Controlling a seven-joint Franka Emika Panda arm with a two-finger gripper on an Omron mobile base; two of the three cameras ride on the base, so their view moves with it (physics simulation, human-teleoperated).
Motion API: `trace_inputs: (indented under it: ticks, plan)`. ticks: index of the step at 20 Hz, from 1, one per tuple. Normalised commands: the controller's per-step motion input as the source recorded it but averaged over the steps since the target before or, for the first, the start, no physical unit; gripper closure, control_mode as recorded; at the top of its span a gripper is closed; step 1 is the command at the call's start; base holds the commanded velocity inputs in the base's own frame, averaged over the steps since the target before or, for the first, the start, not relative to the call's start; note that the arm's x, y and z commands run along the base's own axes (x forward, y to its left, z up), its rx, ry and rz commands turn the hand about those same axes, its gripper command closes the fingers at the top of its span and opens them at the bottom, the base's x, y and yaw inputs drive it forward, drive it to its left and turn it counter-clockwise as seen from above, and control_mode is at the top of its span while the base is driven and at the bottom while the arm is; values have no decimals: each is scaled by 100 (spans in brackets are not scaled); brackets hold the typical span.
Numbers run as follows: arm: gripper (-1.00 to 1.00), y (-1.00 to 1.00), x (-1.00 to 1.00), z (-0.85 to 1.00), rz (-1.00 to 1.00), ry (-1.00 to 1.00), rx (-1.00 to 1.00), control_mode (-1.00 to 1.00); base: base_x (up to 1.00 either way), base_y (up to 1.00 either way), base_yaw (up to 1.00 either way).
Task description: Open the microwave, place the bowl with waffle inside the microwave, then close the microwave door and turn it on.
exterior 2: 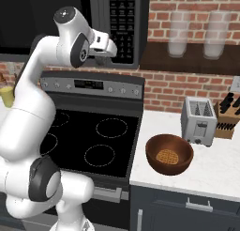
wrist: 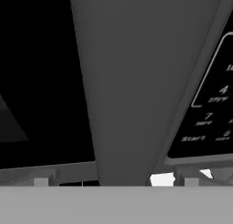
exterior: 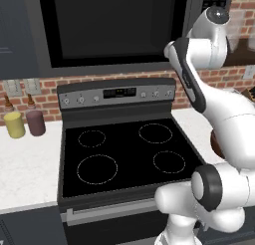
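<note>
Light is even and soft, shadows are weak; the microwave door (wrist: pixel 132 82) looks dark and slightly blurred.

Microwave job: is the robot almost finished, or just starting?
Just starting. Nothing is done: the microwave door looks shut. The open gripper is up at the door's edge by the keypad. The bowl with the waffle waits on the counter.

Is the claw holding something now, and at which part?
Nothing is held. The claw is open, up at the microwave door; the bowl sits on the counter.
</note>
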Motion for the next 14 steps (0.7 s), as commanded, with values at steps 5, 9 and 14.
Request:
trace_inputs:
  ticks: [5, 9, 14]
  plan:
    - [-100, -2, 65, 12, 0, 0, 0, -100, 0, 0, 0]
    - [-100, 0, 58, 0, 0, -10, -1, -100, 0, 0, 0]
    - [100, 11, 40, -48, 0, -33, -17, -100, 0, 0, 0]
